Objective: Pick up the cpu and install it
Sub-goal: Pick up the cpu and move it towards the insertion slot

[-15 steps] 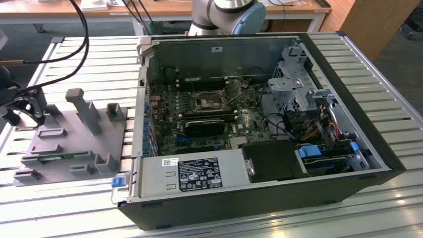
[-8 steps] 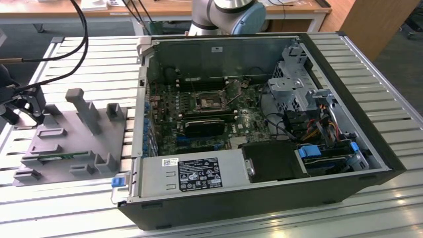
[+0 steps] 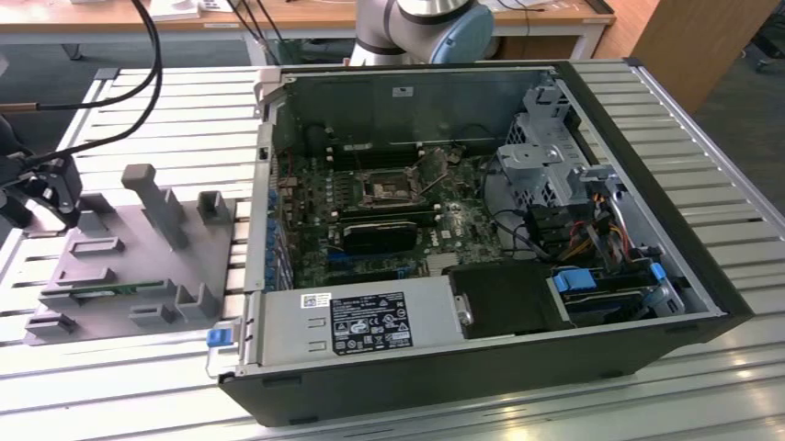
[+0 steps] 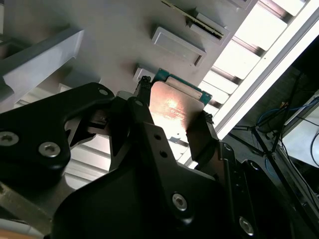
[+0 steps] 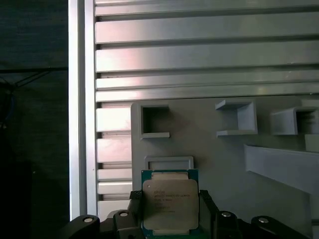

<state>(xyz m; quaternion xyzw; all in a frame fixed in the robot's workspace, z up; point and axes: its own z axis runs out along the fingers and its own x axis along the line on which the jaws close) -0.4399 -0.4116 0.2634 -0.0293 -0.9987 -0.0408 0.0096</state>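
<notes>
The cpu [image 5: 170, 201], a flat square chip with a silvery top and green border, sits between the two black fingers of my gripper [image 5: 170, 203], which is shut on its opposite edges. In the second wrist view the cpu [image 4: 174, 107] shows its shiny face, clamped in the gripper [image 4: 174, 104] above the grey fixture plate [image 4: 99, 35]. In the exterior view the gripper [image 3: 47, 197] hangs at the far left, over the fixture's [image 3: 135, 248] corner. The empty processor socket [image 3: 390, 188] lies on the motherboard inside the open computer case [image 3: 638, 184].
The grey fixture carries upright blocks [image 3: 157, 197] and shallow pockets [image 5: 154, 121]. A memory stick [image 3: 123, 289] rests in one slot. Black cables [image 3: 142, 83] run from the arm across the slatted aluminium table [image 3: 110, 386]. The case holds a power supply [image 3: 356, 322] and drive cage [image 3: 546, 152].
</notes>
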